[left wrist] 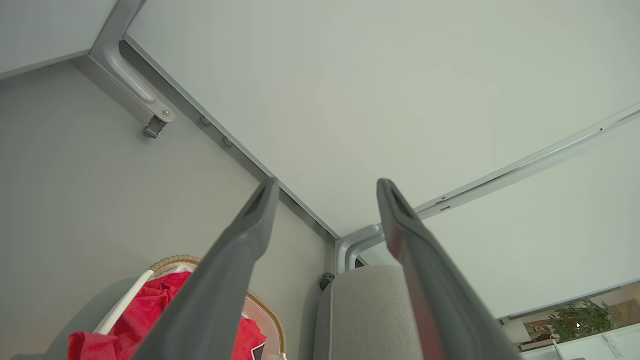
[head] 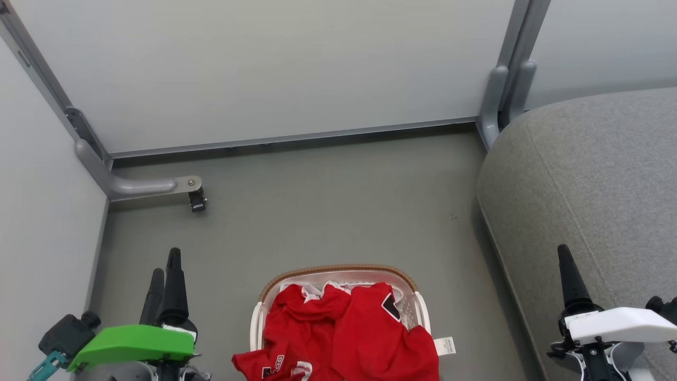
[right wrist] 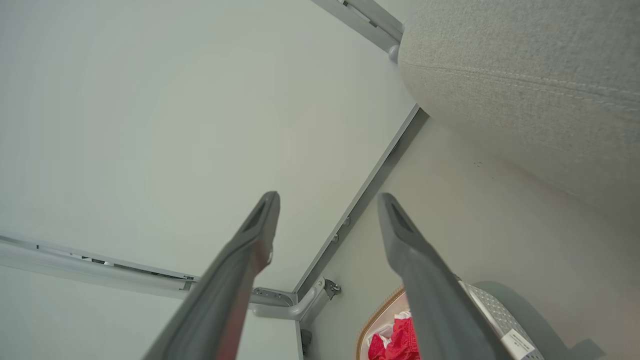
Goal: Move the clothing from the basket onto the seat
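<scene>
1. Where the head view reaches its lower left corner, the left gripper [head: 165, 262] rises behind a green cover [head: 132, 341]. Its own wrist view shows the two dark fingers spread wide, with nothing between them.
2. The right gripper [right wrist: 328, 196] stands just as wide apart in its wrist view and grasps nothing. One of its fingers [head: 570, 280] shows at the lower right of the head view, above a white cover [head: 619, 324].
3. At bottom centre, the clothing [head: 344, 333] lies heaped in the basket [head: 338, 270]. The red fabric spills over the rim toward the lower left, and a white label tag [head: 445, 345] sticks out on the right.
4. That basket rests on the grey floor [head: 328, 201], between the two grippers and apart from the seat [head: 597, 174].
5. This seat takes up the right side of the frame, showing a rounded edge and a stitched seam.
6. Farthest off, pale wall panels [head: 264, 69] cross the top of the frame. A grey metal foot [head: 153, 186] with a black caster sits at the middle left.
</scene>
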{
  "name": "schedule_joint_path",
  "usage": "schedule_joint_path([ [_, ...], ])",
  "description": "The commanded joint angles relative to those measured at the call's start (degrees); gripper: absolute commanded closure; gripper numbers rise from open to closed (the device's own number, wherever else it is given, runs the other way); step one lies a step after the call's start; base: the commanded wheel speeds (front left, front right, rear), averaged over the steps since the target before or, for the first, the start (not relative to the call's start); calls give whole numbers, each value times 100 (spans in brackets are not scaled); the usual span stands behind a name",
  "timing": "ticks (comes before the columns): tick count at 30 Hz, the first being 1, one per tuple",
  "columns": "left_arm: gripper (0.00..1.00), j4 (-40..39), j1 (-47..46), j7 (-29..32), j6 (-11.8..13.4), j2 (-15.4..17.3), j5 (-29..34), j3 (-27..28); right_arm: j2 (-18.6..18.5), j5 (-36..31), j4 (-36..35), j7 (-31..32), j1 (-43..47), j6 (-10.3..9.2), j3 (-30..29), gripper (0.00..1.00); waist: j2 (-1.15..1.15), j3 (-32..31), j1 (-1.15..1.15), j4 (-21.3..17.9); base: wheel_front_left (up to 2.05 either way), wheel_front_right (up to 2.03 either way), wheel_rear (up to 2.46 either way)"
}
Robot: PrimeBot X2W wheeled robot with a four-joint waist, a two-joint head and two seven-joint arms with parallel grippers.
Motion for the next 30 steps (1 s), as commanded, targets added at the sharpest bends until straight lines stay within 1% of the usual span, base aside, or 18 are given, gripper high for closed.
schedule_joint_path([
  [1, 0, -115, 27, -69, 14, 33, 263, -15, -38, -224, -117, -71, -6, 1, 4, 0, 0, 0, 0, 3, 0, 0, 0],
  [6, 0, -162, 72, -162, 55, 36, 918, -71, -42, -842, -243, -164, 34, 1, 65, 0, 0, -2, 0, 12, 0, 0, 0],
  [12, 0, -169, 145, -267, 98, 39, 1646, -184, -46, -1431, -354, -270, 83, 1, 177, 0, 0, -1, 0, 16, 0, 0, 0],
  [20, 0, -177, 209, -399, 163, 44, 2223, -286, -52, -2292, -357, -400, 138, 1, 308, 0, 0, 1, 0, 23, 0, 0, 0],
  [30, 0, -108, 284, -547, 213, 50, 2862, -348, -58, -3038, -304, -554, 168, 1, 362, 0, 0, 4, 0, 39, 0, 0, 0],
])
